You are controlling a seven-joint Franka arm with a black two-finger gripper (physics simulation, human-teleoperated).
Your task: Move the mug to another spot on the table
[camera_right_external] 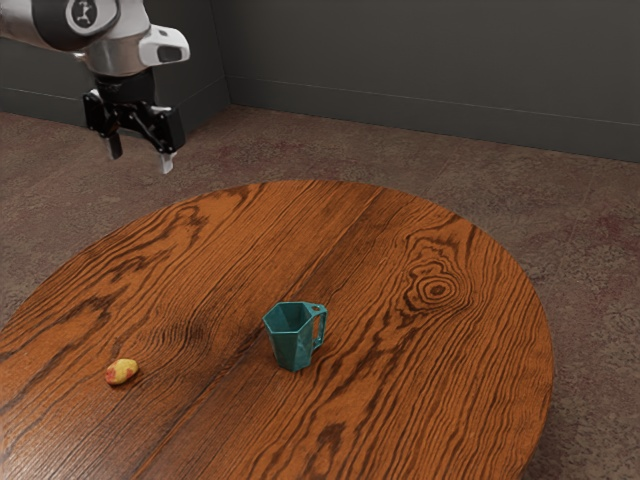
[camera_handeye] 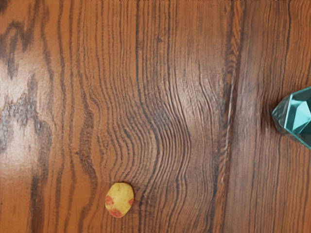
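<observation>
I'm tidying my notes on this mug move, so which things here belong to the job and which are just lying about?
For the job: teal mug, upright mid-table; table; jaws, open and empty, high above it.
Lying about: small yellow-and-red lump, apart from the mug.

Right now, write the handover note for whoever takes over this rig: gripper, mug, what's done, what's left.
Gripper: open and empty, hanging high above the table near its far edge, on the exterior view's left.
Mug: teal, upright near the middle of the table, handle toward the exterior view's right, well apart from the gripper.
Also on the table: a small yellow and red object, to the exterior view's left of the mug and not touching it.
Done: nothing yet; the mug has not been grasped.
Left: come down to the mug, grip it, lift it, and set it on another spot.
</observation>
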